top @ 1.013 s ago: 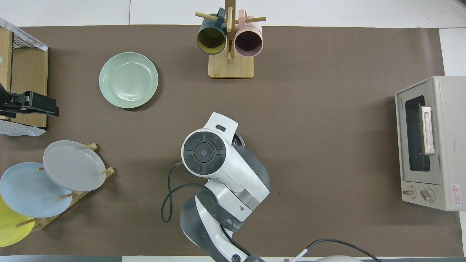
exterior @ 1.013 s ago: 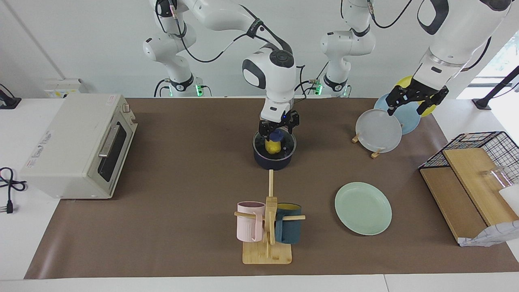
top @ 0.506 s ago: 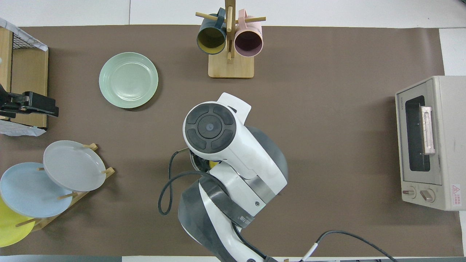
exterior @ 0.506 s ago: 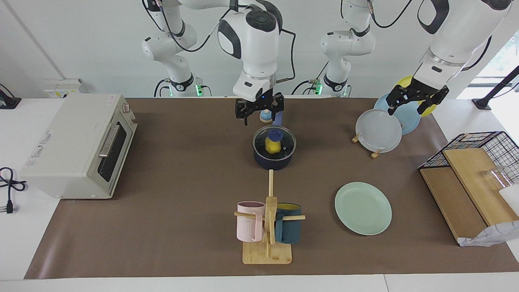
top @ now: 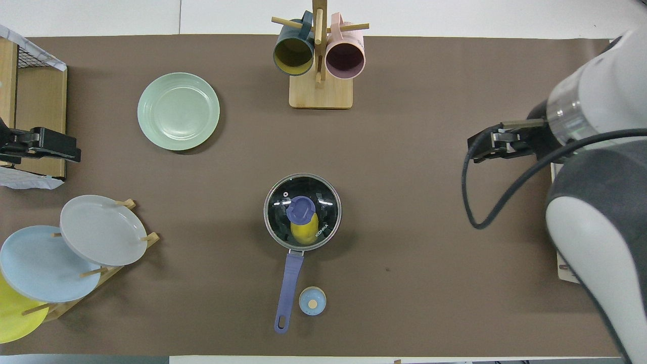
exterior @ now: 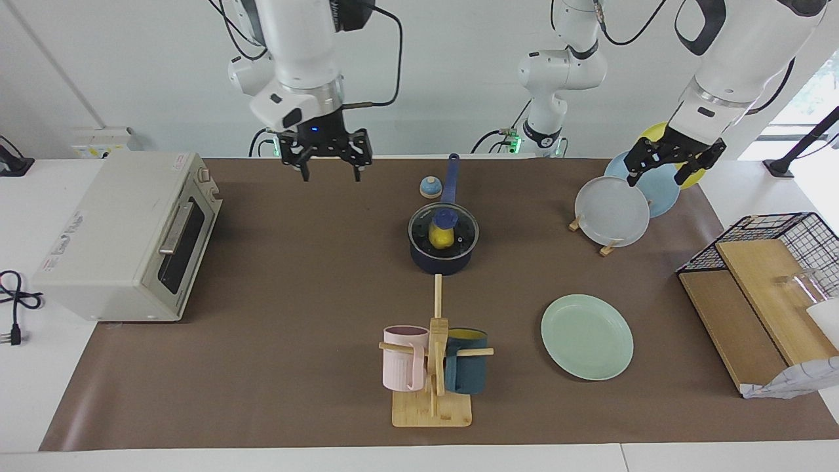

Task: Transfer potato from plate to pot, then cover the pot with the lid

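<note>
Two grippers hang in the air, neither holding anything. The right gripper (exterior: 330,167) is raised over the brown mat near the toaster oven (exterior: 124,233), its fingers spread apart and pointing down. The left gripper (exterior: 668,160) hovers near the upright plates in the plate rack (exterior: 613,210) at the left arm's end of the table, its fingers also spread.

Nearest the robots sits a small blue-topped bell (top: 312,301), just beside the pot's long handle. The pot (exterior: 441,257) stands mid-table with the glass lid (top: 323,202) seated flat on its rim, and the potato (top: 303,231) shows through the glass, lying inside the pot. Farther out, the mint-green plate (top: 178,111) lies bare toward the left arm's end, and the mug tree (top: 319,76) holds a teal and a pink mug.
</note>
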Robot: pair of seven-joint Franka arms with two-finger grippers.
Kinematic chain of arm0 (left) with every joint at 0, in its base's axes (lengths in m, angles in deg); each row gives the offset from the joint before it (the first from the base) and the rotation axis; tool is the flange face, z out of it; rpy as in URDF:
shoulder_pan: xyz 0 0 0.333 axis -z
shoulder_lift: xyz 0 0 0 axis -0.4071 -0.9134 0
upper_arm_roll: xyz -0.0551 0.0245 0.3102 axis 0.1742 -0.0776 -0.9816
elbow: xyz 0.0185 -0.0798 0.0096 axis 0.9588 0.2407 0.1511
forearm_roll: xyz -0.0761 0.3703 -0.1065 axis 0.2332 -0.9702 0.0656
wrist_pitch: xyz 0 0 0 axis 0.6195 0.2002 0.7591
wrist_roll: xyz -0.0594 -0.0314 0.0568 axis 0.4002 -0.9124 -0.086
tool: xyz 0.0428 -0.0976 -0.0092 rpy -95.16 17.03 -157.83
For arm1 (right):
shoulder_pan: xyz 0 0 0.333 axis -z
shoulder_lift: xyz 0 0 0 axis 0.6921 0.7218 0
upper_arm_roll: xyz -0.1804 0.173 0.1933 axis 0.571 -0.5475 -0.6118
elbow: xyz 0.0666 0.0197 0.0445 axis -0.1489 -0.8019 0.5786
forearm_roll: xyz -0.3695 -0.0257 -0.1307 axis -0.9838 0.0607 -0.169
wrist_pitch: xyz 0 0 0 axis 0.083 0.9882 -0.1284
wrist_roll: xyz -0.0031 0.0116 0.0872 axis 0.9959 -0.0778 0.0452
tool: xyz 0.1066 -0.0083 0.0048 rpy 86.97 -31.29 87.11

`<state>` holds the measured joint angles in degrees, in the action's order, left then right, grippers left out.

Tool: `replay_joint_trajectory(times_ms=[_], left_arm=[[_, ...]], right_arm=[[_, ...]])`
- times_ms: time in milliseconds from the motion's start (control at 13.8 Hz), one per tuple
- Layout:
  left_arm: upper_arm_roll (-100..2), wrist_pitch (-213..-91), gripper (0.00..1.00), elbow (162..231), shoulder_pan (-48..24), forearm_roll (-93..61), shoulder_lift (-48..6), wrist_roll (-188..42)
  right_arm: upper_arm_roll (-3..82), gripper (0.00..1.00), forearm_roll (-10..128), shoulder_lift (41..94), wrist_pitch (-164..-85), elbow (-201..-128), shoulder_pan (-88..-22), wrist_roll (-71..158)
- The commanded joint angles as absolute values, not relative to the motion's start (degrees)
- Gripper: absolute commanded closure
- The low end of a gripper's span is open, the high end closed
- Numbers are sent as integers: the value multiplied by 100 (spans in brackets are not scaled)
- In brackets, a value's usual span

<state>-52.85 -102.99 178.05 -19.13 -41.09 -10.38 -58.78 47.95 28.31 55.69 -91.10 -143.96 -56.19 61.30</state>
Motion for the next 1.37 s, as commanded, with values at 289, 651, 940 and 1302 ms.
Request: replay_joint_trajectory(times_ms=[289,651,940,1302], left_arm=[[-5249,-10214,0,17810,-1963,-4231,-976,-5861],[-5249,-10214,0,17810,-1963,-4222,-976,-5861],[-5249,-10214,0,17810,-1963,-4231,-976,-5861],[-5249,-10214,0,17810,-1963,-4231,-976,-5861]], right_arm=[[4719,0,2382,5202,-9148,-14941,-4978,5315],[4692,0,2468,5202,-9359,-15064,-4705,5032],[4701,0,2478,5202,-9307,-15117,-4713,5032],[4710,0,2478,5193,-9227,-15108,-4696,5050]])
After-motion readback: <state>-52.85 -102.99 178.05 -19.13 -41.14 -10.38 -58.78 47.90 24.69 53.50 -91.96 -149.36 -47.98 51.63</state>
